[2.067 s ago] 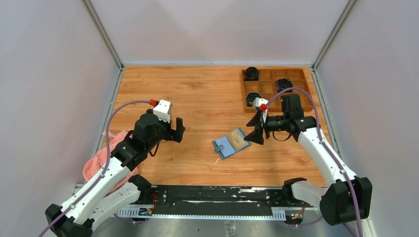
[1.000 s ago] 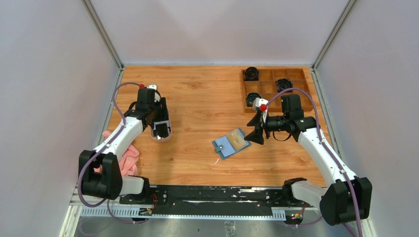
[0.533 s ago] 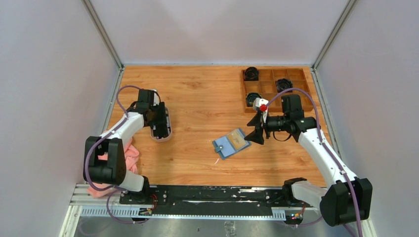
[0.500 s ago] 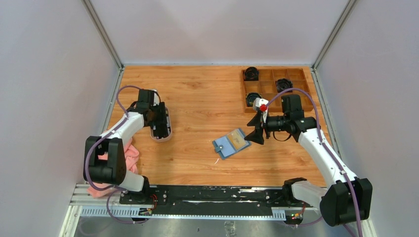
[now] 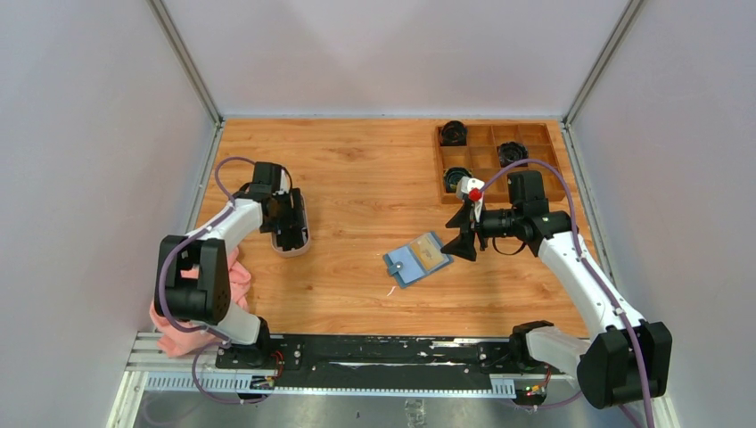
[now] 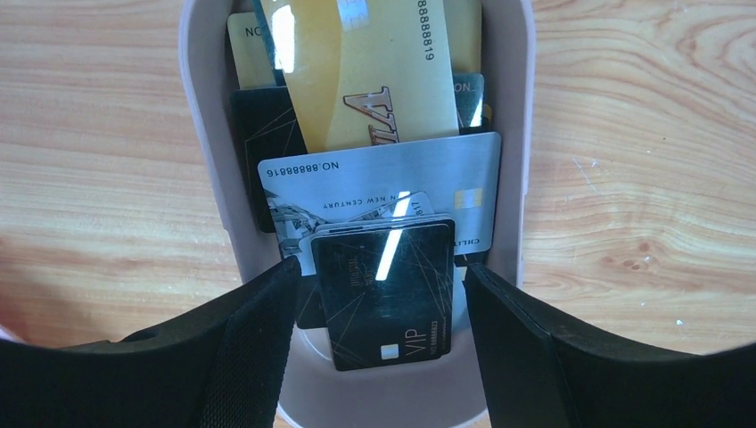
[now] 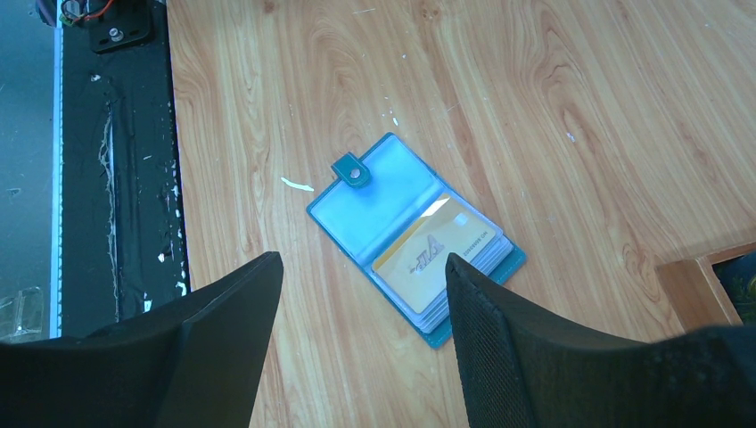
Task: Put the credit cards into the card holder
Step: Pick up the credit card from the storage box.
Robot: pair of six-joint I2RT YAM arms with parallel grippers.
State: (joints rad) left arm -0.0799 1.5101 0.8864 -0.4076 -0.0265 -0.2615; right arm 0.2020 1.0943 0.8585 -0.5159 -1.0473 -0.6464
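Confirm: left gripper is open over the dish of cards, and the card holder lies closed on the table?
Wrong on one point: the card holder lies open, not closed, a gold card in its clear pocket, as the right wrist view shows. The left gripper is open over the dish of cards.

Wood-grain table (image 5: 357, 169), open teal card holder (image 5: 416, 259) near centre, white oval dish (image 5: 299, 251) at left, brown compartment tray (image 5: 499, 127) far-right corner, pink cloth (image 5: 239, 281) at near-left edge
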